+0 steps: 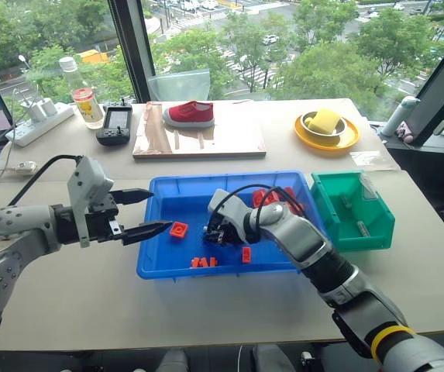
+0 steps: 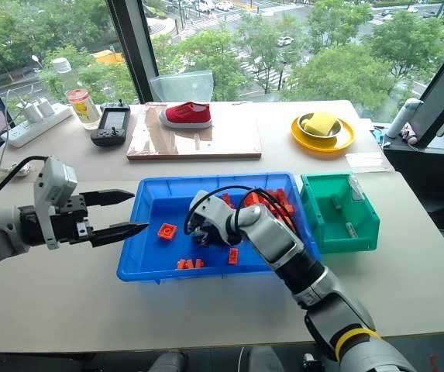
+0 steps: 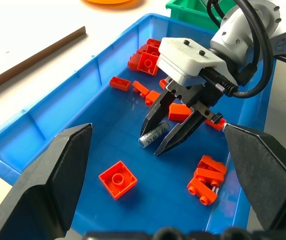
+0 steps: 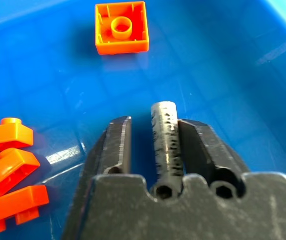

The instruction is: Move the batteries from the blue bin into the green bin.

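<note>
The blue bin (image 1: pixel 206 271) sits mid-table with orange bricks (image 1: pixel 178 229) scattered in it. My right gripper (image 3: pixel 151 143) reaches down into the bin's middle and is closing on a silvery battery (image 4: pixel 165 145), which lies lengthwise between its fingers just above the bin floor. My left gripper (image 1: pixel 148 213) hovers open over the bin's left rim, holding nothing. The green bin (image 1: pixel 353 209) stands against the blue bin's right side with two batteries (image 1: pixel 363 229) lying in it.
A heap of orange bricks (image 1: pixel 272 198) fills the blue bin's far right corner. Behind the bins are a wooden board (image 1: pixel 198 139) with a red shoe (image 1: pixel 189 114), a yellow dish (image 1: pixel 326 133), a black controller (image 1: pixel 115 124) and a bottle (image 1: pixel 88 97).
</note>
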Robot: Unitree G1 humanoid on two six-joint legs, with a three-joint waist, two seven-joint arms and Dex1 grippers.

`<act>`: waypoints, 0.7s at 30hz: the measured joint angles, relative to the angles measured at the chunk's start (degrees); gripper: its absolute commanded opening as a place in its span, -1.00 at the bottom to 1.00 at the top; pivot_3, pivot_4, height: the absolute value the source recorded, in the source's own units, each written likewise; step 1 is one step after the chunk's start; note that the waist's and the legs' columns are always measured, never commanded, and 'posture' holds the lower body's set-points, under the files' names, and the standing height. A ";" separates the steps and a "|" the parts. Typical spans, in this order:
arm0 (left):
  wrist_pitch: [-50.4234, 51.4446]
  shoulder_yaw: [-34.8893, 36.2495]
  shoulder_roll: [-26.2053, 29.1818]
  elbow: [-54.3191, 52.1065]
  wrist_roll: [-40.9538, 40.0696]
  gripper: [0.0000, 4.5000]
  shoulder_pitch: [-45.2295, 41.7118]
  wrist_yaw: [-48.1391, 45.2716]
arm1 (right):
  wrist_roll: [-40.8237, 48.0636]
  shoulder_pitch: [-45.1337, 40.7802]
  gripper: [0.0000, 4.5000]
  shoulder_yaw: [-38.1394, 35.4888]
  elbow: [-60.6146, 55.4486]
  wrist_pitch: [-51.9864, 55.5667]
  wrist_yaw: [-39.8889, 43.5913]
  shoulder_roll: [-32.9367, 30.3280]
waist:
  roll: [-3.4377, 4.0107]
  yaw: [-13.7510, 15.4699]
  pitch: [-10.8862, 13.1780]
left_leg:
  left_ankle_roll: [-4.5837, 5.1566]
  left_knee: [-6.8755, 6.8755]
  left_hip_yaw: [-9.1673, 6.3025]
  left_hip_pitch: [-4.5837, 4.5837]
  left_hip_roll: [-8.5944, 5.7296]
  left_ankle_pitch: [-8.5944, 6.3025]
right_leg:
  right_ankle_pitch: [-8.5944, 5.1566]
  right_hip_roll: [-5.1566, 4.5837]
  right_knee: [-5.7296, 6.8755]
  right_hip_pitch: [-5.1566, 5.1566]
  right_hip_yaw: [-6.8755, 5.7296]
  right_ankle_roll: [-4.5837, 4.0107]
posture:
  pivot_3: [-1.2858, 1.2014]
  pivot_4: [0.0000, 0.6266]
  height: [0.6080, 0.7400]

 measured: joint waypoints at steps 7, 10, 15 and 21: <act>0.00 -0.01 0.00 0.01 -0.01 1.00 -0.01 0.08 | -0.74 -0.01 -0.87 -0.12 0.00 -0.17 0.60 -0.02 | 0.00 0.00 0.00 | 0.00 0.00 0.00 0.00 0.00 0.00 | 0.00 0.00 0.00 0.00 0.00 0.00 | 0.03 -0.52 1.00; 0.00 -0.02 0.00 0.01 -0.01 1.00 -0.03 0.07 | -0.43 0.25 -0.87 -1.13 -0.75 0.06 0.85 -0.51 | 0.00 0.04 0.00 | 0.00 0.00 0.00 -0.02 0.00 0.00 | 0.00 0.00 -0.01 0.00 0.00 0.00 | 0.03 -0.52 1.00; -0.01 -0.02 0.00 0.01 -0.02 1.00 -0.02 0.02 | 6.27 -1.83 -0.87 -15.06 -12.66 7.60 1.56 -5.59 | 0.02 0.38 0.04 | -0.05 0.05 0.00 -0.13 -0.04 0.03 | 0.00 -0.06 -0.01 -0.02 -0.01 0.00 | 0.03 -0.52 1.00; -0.04 -0.03 0.00 0.03 0.00 1.00 0.06 -0.21 | 11.07 -8.79 -0.87 -35.32 -18.34 15.43 -2.26 -16.16 | 0.00 0.47 0.03 | 0.03 0.03 0.00 -0.06 -0.03 -0.02 | 0.00 -0.05 -0.06 0.05 -0.02 0.00 | 0.03 -0.52 1.00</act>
